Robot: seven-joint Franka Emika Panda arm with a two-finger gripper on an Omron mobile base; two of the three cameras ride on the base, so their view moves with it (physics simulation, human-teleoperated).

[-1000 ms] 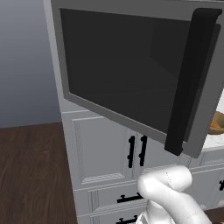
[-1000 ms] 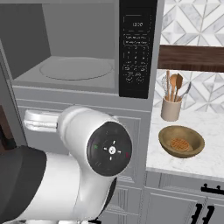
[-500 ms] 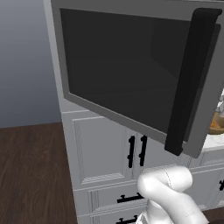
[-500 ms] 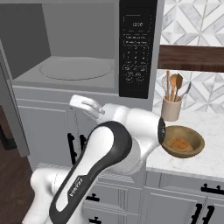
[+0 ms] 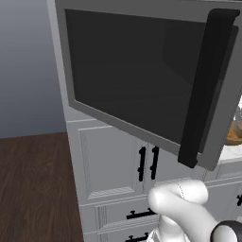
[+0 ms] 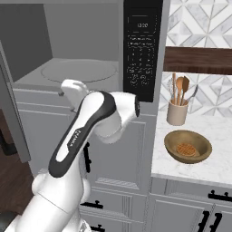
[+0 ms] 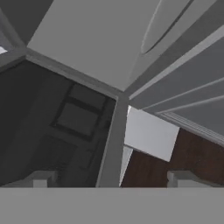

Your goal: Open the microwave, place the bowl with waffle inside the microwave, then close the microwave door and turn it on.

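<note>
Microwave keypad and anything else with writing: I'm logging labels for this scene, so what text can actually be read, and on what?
Display at the top of the microwave keypad: pale digits, too small to read for certain.
Keypad buttons: white markings, too blurred to read.
Bowl, utensil holder, cabinets: no text.

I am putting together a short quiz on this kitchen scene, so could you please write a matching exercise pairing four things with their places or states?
Things:
1. microwave door
2. bowl
3. waffle
4. utensil holder

Places or states:
A. inside the bowl
B. swung wide open
C. on the marble counter, nearer the front edge
D. by the backsplash, behind the bowl

Pairs: 1-B, 2-C, 3-A, 4-D
</note>
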